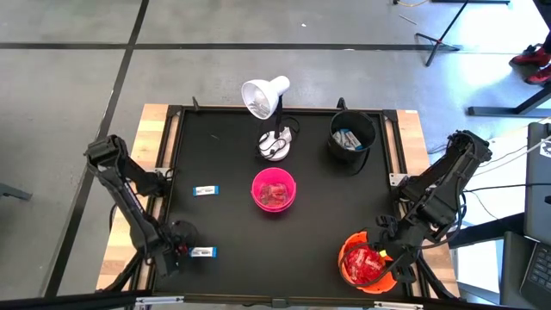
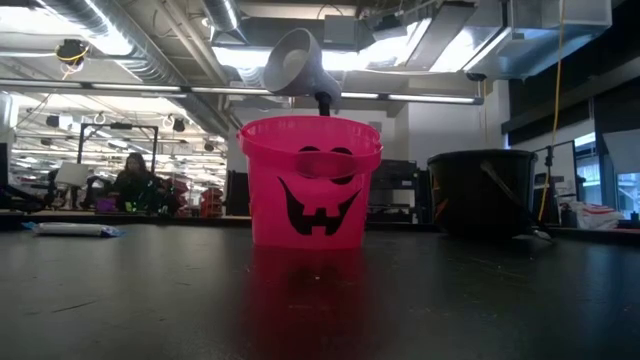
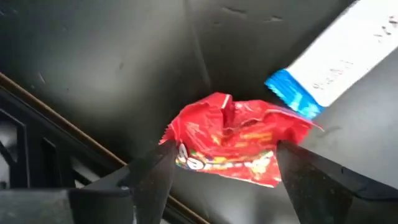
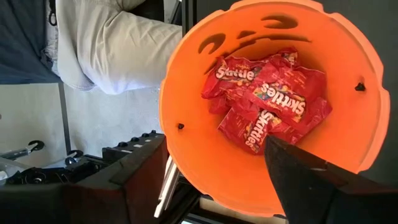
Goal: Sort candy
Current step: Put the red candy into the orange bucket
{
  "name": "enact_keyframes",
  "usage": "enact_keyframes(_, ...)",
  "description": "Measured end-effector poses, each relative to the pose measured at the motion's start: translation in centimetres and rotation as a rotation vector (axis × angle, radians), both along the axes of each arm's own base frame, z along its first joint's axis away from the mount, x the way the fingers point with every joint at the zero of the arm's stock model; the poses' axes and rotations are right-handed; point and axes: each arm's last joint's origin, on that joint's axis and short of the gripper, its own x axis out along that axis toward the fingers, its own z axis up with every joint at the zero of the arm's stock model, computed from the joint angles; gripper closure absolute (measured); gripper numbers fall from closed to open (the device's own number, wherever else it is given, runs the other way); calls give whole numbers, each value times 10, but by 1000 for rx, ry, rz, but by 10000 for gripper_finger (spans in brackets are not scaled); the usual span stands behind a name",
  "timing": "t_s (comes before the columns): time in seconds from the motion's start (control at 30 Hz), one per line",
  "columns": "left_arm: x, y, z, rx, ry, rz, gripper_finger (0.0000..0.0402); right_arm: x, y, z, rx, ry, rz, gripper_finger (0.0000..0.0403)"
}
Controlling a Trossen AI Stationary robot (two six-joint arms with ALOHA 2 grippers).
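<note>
A shiny red candy packet point(image 3: 230, 146) lies flat on the black table, beside a white-and-blue bar point(image 3: 336, 62). My left gripper point(image 3: 224, 152) points down over the packet at the table's near left, open, one finger on either side of it. The gripper point(image 1: 178, 250) hides the packet in the high view; the bar point(image 1: 204, 252) shows beside it. Another bar point(image 1: 205, 190) lies farther back. My right gripper point(image 1: 389, 257) hangs open over the orange bucket point(image 4: 186, 93), which holds several red packets point(image 4: 267, 99). Both fingers show, with nothing on them.
A pink bucket point(image 1: 274, 190) with red packets stands mid-table. A black bucket point(image 1: 351, 138) with white-and-blue bars stands at the far right. A white desk lamp point(image 1: 271, 112) is at the far middle. A raised rim point(image 1: 168, 172) edges the table. A person sits far behind point(image 2: 130, 180).
</note>
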Motion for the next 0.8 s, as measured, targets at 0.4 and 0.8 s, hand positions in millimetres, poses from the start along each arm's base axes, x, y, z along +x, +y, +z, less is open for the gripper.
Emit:
enact_keyframes(0.4, -8, 14, -17, 58, 34, 63, 166, 3, -2, 0, -73, -91, -61, 136)
enact_keyframes(0.8, -5, 10, -12, 48, 13, -14, 341, 3, -2, 0, -73, -90, -61, 136)
